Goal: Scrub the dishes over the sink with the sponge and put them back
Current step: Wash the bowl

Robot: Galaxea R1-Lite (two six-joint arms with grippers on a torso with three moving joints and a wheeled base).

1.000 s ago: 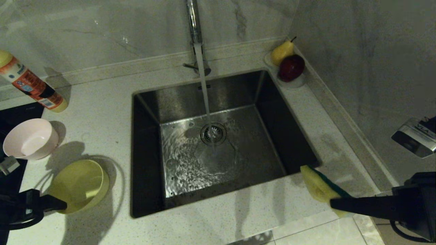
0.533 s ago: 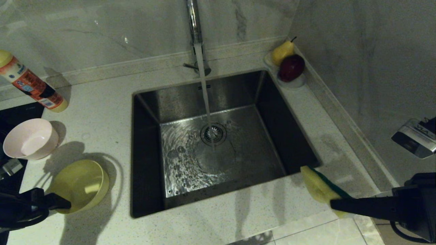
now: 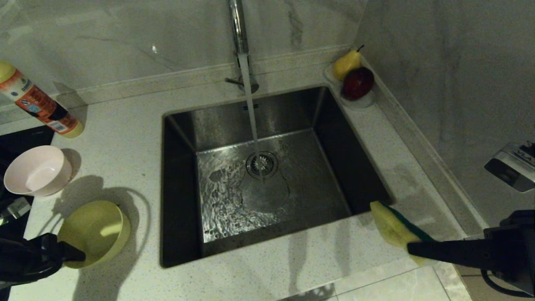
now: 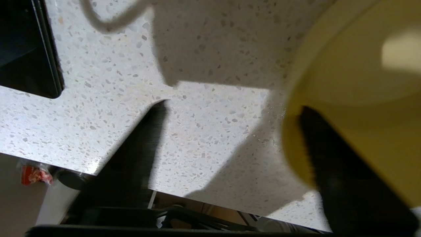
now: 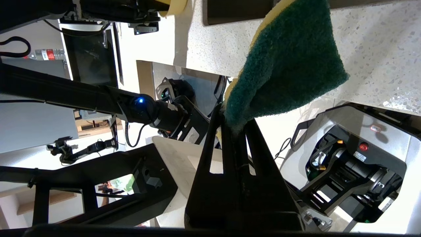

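Left gripper [image 3: 77,255] at the near rim of the yellow bowl [image 3: 96,232], which stands on the counter [image 3: 125,138] beside the sink [image 3: 267,117]. Jaws spread and straddling the wall: one finger inside the bowl, the other outside over bare counter, with a gap between the outer finger and the wall, so no grip is made yet. The bowl looks like thin, stiff plastic, light and probably slick; the rim wall between the jaws is the natural place to pinch, and a shallow bite could let it tip or slide out. A pink bowl [image 3: 37,169] sits just beyond the jaws, farther from the robot.

Right gripper [image 5: 235,126] near the front right corner of the sink, jaws pressed together on one end of the sponge [image 5: 286,62]. The pad juts past the fingertips, green scouring face on one side, yellow foam on the other. It appears soft and compressible, likely to bend under scrubbing pressure. Water runs from the tap [image 3: 237,29] into the basin.
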